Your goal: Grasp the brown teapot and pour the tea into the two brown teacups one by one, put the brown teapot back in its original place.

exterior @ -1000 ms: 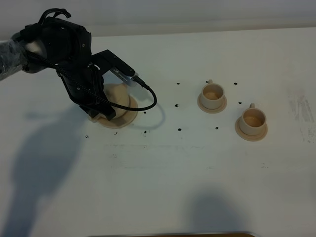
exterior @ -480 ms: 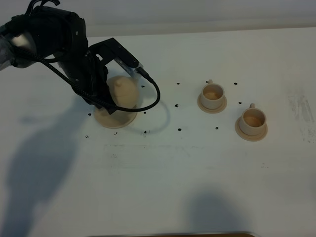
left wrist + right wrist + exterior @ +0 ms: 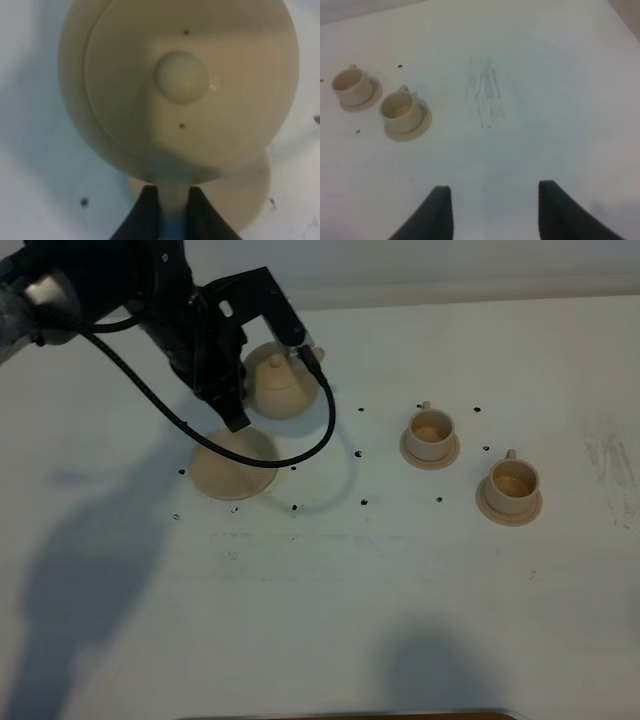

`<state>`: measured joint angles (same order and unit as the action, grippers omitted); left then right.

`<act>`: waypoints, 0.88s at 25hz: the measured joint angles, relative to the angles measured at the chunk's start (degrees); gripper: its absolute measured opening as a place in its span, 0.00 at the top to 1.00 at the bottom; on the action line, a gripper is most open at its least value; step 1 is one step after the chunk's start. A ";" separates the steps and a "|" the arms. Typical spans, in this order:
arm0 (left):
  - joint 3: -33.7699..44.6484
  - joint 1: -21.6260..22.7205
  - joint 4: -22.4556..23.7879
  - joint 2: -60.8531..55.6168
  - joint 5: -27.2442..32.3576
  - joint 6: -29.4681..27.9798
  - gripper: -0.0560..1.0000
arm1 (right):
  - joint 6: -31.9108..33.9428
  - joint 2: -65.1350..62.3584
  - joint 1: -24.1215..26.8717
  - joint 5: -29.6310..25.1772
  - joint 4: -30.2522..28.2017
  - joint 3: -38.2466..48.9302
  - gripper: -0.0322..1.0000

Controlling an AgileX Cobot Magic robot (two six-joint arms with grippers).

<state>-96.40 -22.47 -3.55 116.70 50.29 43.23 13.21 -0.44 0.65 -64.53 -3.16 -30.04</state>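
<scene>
Tan teapot (image 3: 282,383) gripped by handle in left jaws, held off saucer (image 3: 235,465), past its far rim. Teacups (image 3: 432,430) well apart to right, bare table (image 3: 330,580) between. Right jaws spread, empty.

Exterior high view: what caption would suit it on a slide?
Left end effector holds the brown teapot raised clear of its saucer; two brown teacups wait to the right.
</scene>
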 joint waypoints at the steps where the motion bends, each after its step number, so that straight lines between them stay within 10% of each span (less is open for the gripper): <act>1: -1.12 -0.38 -0.32 0.94 0.22 0.97 0.87 | 0.00 0.00 0.00 0.00 0.00 0.00 0.57; 22: -13.53 -4.89 -4.22 10.79 1.54 13.77 0.87 | 0.00 0.00 0.00 0.00 0.00 0.00 0.57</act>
<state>-109.93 -27.36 -7.77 127.49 51.82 57.00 13.21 -0.44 0.65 -64.53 -3.16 -30.04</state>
